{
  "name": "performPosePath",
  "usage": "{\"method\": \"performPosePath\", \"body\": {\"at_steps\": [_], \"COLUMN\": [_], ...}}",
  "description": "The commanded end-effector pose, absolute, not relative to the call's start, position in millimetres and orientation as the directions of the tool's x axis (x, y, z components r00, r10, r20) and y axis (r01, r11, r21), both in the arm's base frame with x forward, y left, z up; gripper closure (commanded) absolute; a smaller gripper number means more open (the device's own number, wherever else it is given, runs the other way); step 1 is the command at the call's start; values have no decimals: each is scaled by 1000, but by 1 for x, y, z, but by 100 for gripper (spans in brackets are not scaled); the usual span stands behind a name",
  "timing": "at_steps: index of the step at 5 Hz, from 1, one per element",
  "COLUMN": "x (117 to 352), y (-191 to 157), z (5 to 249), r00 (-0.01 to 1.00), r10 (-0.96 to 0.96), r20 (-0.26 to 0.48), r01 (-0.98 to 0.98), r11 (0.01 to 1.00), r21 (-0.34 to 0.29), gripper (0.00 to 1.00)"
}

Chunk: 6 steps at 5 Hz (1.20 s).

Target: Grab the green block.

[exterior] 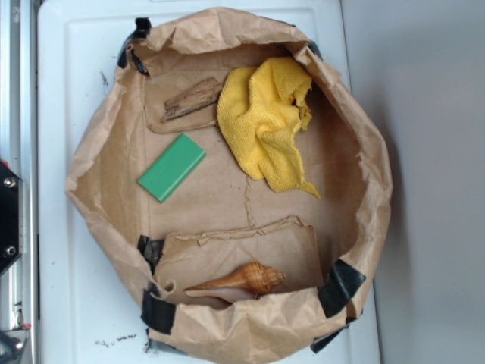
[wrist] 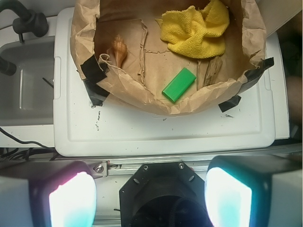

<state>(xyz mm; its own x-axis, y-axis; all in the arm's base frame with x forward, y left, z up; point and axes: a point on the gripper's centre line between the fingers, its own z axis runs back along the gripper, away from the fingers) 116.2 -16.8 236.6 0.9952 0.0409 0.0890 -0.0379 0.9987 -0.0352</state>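
Observation:
The green block (exterior: 171, 167) lies flat on the floor of a brown paper basin (exterior: 91, 163), left of centre, tilted diagonally. It also shows in the wrist view (wrist: 179, 84), near the basin's near wall. My gripper (wrist: 150, 196) is open and empty, its two pads (wrist: 72, 201) wide apart at the bottom of the wrist view. It is well back from the basin, above the robot's black base and the table's metal edge. The gripper does not show in the exterior view.
In the basin lie a crumpled yellow cloth (exterior: 269, 121), a piece of wood (exterior: 191, 98) and a seashell (exterior: 244, 280). The basin stands on a white tray (exterior: 68, 76). A grey sink (wrist: 26, 85) with black hoses is at the left of the wrist view.

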Motion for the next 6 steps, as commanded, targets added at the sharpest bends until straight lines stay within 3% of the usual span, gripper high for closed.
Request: {"method": "performPosePath", "body": {"at_steps": [1, 2, 3, 4, 6], "x": [116, 160, 191, 219, 219], "y": [-17, -21, -12, 7, 7], "z": [237, 234, 220, 187, 187], "r00": [995, 984, 964, 876, 876], "r10": [41, 137, 234, 457, 457], "r20": [89, 115, 123, 153, 153], "r01": [-38, -124, -217, -450, -450], "r11": [999, 986, 966, 890, 890], "r21": [-35, -113, -138, -79, -79], "gripper": [0, 0, 0, 0, 0]}}
